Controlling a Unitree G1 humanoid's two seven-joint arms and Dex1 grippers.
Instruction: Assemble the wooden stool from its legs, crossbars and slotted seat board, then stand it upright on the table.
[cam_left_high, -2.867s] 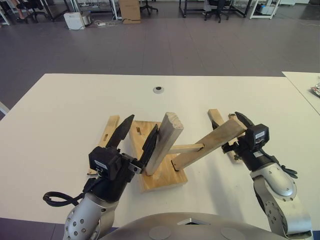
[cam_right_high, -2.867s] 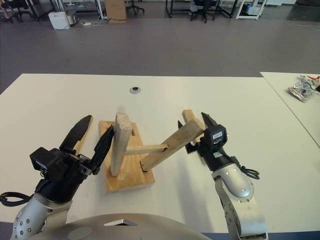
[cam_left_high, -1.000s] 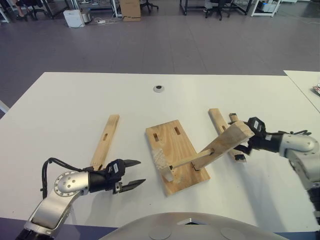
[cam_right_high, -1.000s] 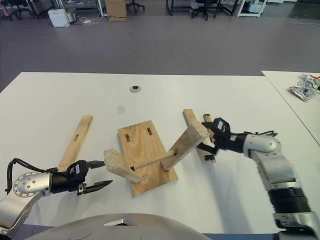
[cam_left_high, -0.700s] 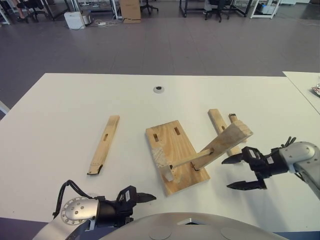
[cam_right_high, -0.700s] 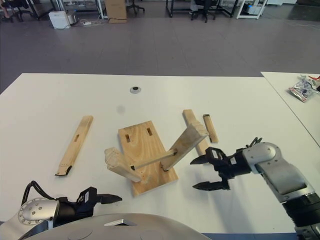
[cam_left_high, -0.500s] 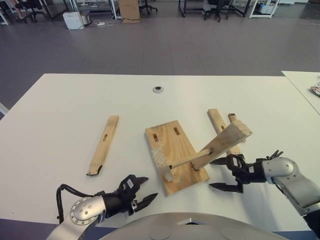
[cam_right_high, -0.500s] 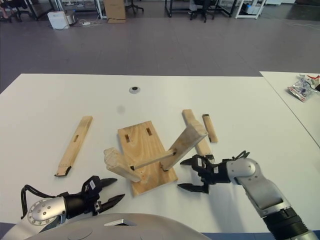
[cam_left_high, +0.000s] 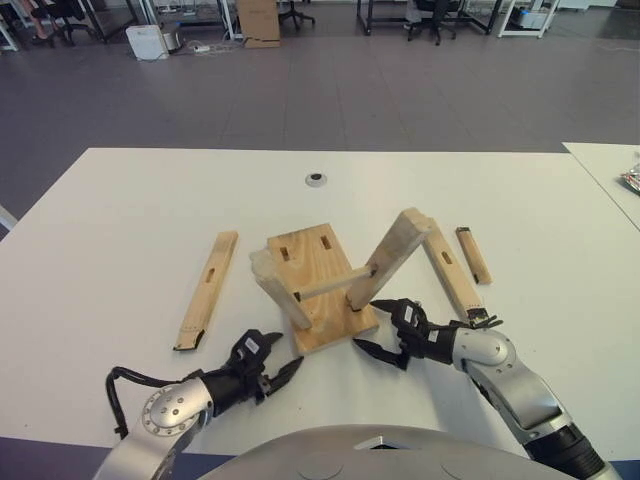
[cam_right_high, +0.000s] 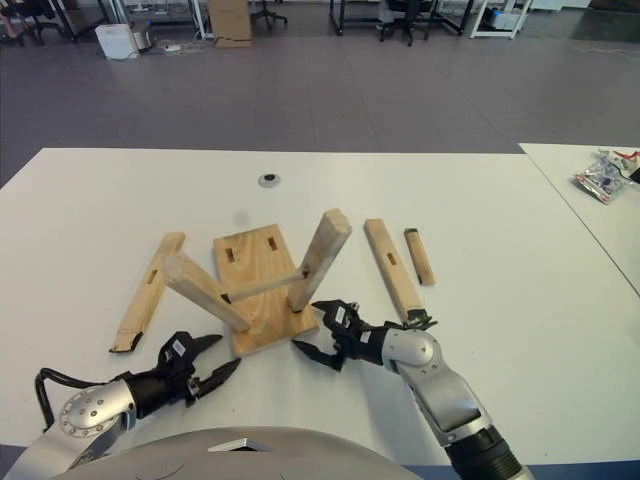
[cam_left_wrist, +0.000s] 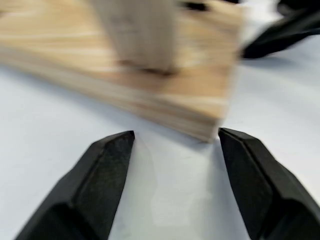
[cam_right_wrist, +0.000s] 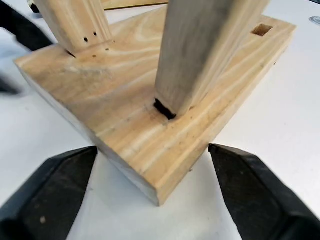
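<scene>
Pale wooden slotted seat board (cam_left_high: 312, 262), legs (cam_left_high: 400, 248) leaning, lies just beyond the splayed left gripper (cam_left_high: 284, 354) and right gripper (cam_left_high: 367, 327), seemingly poised to steady it.

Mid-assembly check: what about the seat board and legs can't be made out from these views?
Left wrist view: seat board and left leg are blurred; their joint is unreadable.
Right wrist view: right leg cut off by the picture edge; its depth in the slot is hidden.
Head views: right-hand loose leg, near end covered by the right end effector wrist.
</scene>
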